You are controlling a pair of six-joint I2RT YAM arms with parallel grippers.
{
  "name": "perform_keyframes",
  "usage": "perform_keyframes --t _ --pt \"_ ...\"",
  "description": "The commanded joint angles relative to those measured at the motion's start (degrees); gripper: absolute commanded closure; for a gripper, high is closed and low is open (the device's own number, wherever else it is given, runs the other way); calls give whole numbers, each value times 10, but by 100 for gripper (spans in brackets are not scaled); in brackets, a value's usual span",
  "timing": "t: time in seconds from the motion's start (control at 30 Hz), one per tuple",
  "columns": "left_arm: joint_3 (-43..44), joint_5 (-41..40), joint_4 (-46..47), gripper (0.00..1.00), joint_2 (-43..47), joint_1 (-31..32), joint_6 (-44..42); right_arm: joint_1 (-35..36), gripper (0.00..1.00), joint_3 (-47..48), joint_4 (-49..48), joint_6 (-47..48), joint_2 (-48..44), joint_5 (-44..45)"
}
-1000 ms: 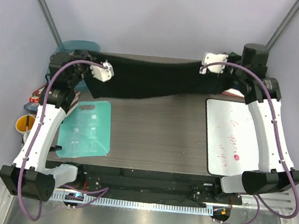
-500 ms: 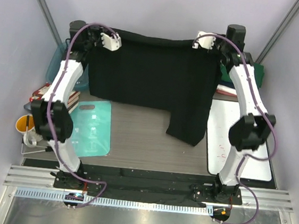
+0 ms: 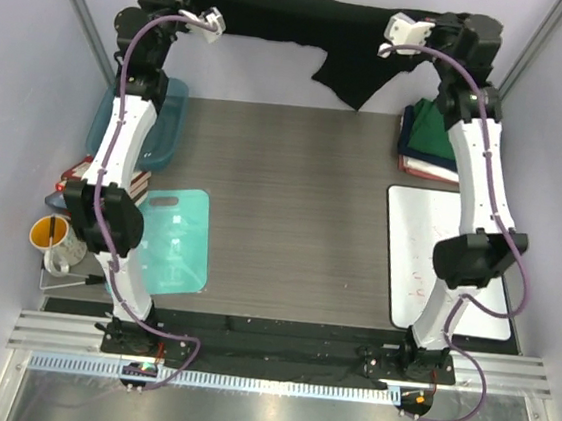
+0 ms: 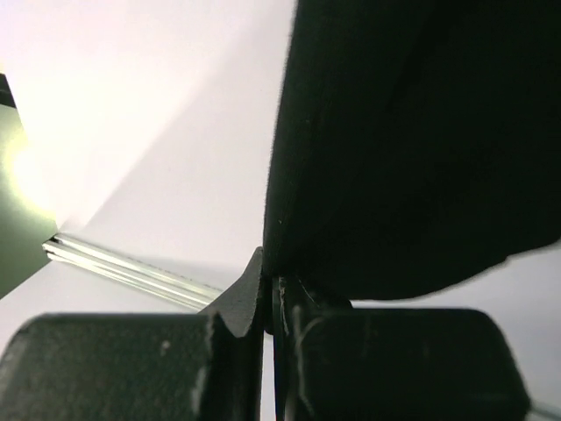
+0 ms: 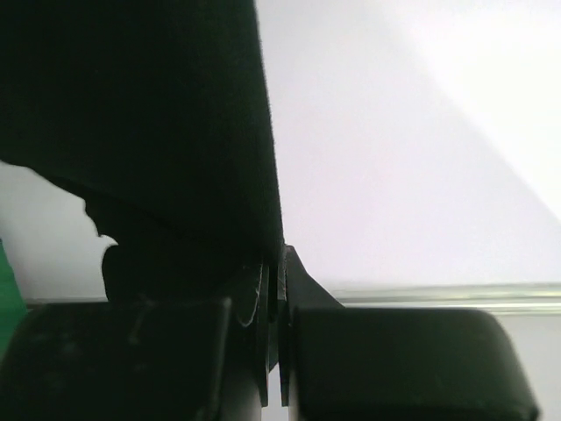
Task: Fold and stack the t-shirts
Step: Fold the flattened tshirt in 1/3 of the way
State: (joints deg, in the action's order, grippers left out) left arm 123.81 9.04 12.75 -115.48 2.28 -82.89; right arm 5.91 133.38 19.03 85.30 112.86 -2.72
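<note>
Dark wood table [image 3: 292, 202]; on it teal mat [image 3: 172, 239], whiteboard [image 3: 413, 245], folded t-shirts [image 3: 422, 135]

Matt black cloth t-shirt [image 3: 281, 15], wood-grain table [image 3: 292, 202] (matt)

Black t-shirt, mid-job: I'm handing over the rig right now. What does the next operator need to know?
Left gripper: shut on one edge of the black t-shirt.
Right gripper: shut on the opposite edge.
Shirt: held up in the air, stretched between both arms over the far edge of the table, one part hanging lower.
Folded stack, green on top: far right of the table.
Done: some shirts folded and stacked.
Left: lay this shirt flat, fold it, add it to the stack.
</note>
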Motion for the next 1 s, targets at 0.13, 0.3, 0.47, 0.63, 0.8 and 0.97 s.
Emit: perform_keyframes --t 0.13,0.3,0.47,0.63,0.8,0.97 --pt "-426 16 56 100 233 -3 33 -7 99 -236 111 -69 -171 -29" --pt "-634 114 -6 100 357 -2 -87 -6 99 -420 301 -58 -249 -90" --pt "-632 66 -265 100 408 75 -52 -4 99 -539 357 -25 -278 -92" --pt "-660 3 -412 100 414 89 27 -2 99 -530 454 -47 -237 -98" --pt "-681 14 -504 100 417 88 27 2 99 -544 494 -44 -223 -94" --pt "-665 2 -599 100 387 85 10 9 99 -544 526 -32 -215 -87"
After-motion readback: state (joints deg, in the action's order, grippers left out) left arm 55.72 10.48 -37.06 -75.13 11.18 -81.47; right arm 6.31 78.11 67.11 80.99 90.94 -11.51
